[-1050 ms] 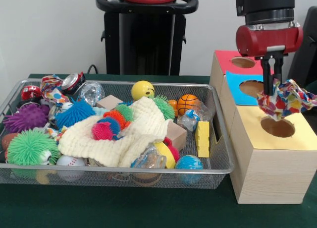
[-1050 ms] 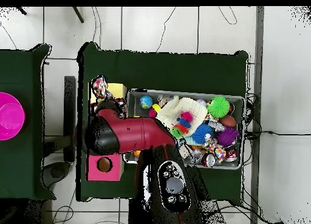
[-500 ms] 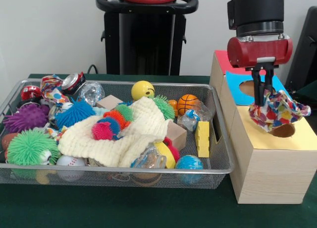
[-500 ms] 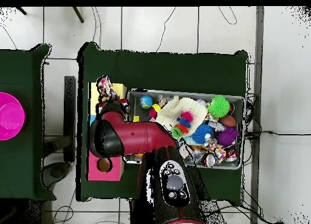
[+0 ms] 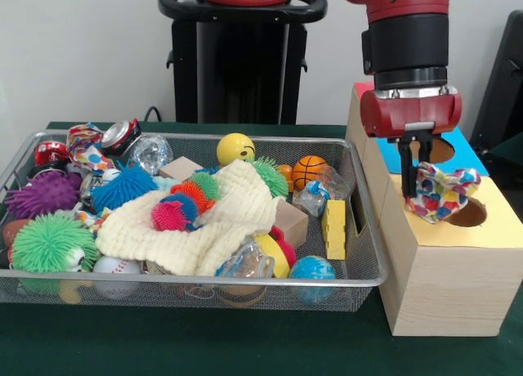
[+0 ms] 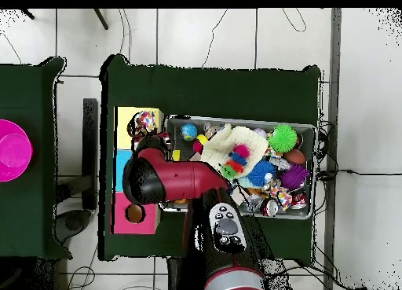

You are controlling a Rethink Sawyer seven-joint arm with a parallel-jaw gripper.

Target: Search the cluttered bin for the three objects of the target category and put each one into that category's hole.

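My gripper (image 5: pixel 417 182) hangs over the yellow-topped box (image 5: pixel 500 226) and is shut on a crumpled cloth with coloured patches (image 5: pixel 442 191). The cloth dangles at the left rim of the round hole (image 5: pixel 469 213) and covers part of it. In the overhead view the same cloth (image 6: pixel 144 123) shows on the yellow box top (image 6: pixel 127 117), just beyond the red arm (image 6: pixel 169 181). A similar patterned cloth (image 5: pixel 84 145) lies in the far left corner of the wire bin (image 5: pixel 204 283).
Behind the yellow box stand a blue-topped box (image 5: pixel 466 153) and a red-topped box (image 5: pixel 365 93). The bin (image 6: pixel 235 119) holds spiky balls, a cream towel (image 5: pixel 196 225), a crushed can (image 5: pixel 121 135), wooden blocks and small sports balls. A pink bowl (image 6: pixel 12 149) sits on a side table.
The gripper has carried the cloth left and lower, from above the hole's right side to its left rim. The cloth now hangs more bunched.
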